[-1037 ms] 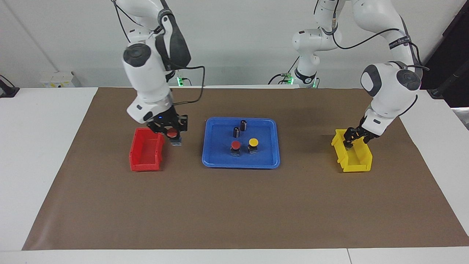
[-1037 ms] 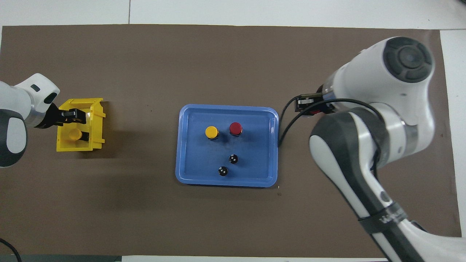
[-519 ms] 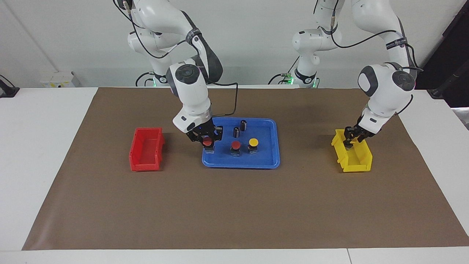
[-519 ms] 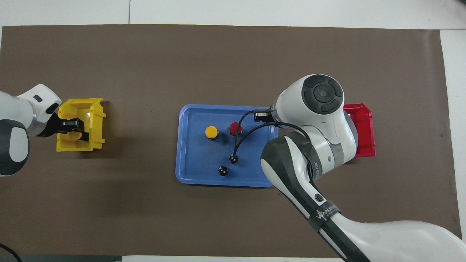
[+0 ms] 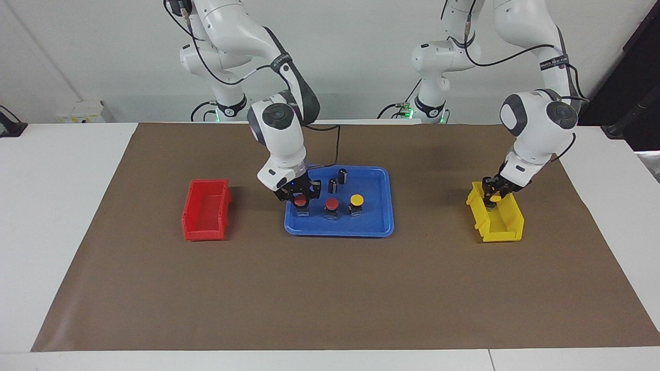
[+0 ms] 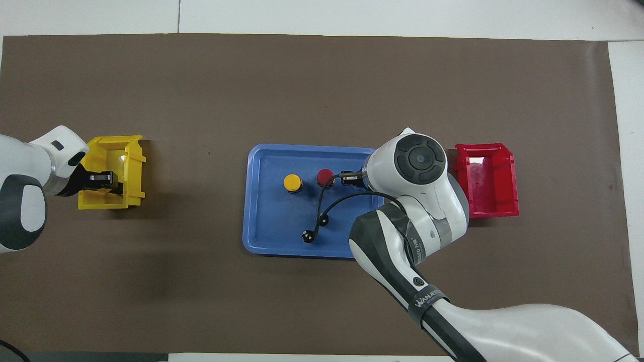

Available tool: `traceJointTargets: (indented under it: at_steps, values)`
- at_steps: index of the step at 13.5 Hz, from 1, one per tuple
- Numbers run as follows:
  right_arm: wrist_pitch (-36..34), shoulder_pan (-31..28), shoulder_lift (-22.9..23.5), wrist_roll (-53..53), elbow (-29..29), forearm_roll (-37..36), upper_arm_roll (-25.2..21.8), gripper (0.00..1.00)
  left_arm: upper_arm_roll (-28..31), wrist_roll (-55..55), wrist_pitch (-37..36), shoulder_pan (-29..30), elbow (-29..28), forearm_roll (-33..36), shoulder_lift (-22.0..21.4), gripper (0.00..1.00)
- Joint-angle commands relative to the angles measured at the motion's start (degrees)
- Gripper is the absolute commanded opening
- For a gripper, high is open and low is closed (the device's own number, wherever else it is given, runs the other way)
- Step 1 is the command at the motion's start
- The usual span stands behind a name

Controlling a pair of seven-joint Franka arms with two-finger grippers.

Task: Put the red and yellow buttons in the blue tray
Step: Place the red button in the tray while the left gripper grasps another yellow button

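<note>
The blue tray [image 5: 372, 219] [image 6: 271, 221] lies mid-table. In it stand a red button [image 5: 331, 204] [image 6: 325, 176] and a yellow button [image 5: 356, 199] [image 6: 292, 182]. My right gripper [image 5: 300, 202] [image 6: 348, 178] is shut on a second red button [image 5: 299, 200], low in the tray's end toward the right arm. I cannot tell whether its base touches the floor. From overhead, the wrist hides that button. My left gripper [image 5: 493, 197] [image 6: 106, 181] reaches into the yellow bin [image 5: 499, 224] [image 6: 132, 166] and is shut on another yellow button [image 5: 496, 198].
Two small dark cylinders [image 5: 342, 175] [image 6: 322, 219] stand in the tray, nearer to the robots than the buttons. A red bin [image 5: 206, 211] [image 6: 485, 178] sits toward the right arm's end of the table. Brown paper covers the table.
My right gripper carried the red button from beside the red bin into the tray and lowered it. My left gripper closed on the yellow button in the yellow bin.
</note>
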Motion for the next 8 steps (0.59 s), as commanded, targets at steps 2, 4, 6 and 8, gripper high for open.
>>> traceJointTargets:
  at_steps: [2,4,6,8]
  values:
    - [1.8,0.4,-0.3,0.6,-1.7,0.1,-0.3,0.49,-0.7,1.0,-5.6,1.4,4.3,-0.6,-1.2,0.01]
    - [0.5,0.3,-0.3,0.6,-0.6,-0.2,-0.3,1.0,-1.3,0.4,-21.4,1.0,16.2,-0.5,-1.5,0.01]
    - [-4.9,-1.3,-1.4,0.4,4.0,-0.3,-0.8,1.0,-1.3,-2.4,-33.0,-1.0,25.1,-0.5,-1.6,0.01]
    - [-13.7,-5.0,-2.9,0.3,10.2,-1.0,-1.0,1.0,-1.4,-8.1,-33.8,-5.4,25.7,-0.5,-2.0,0.01]
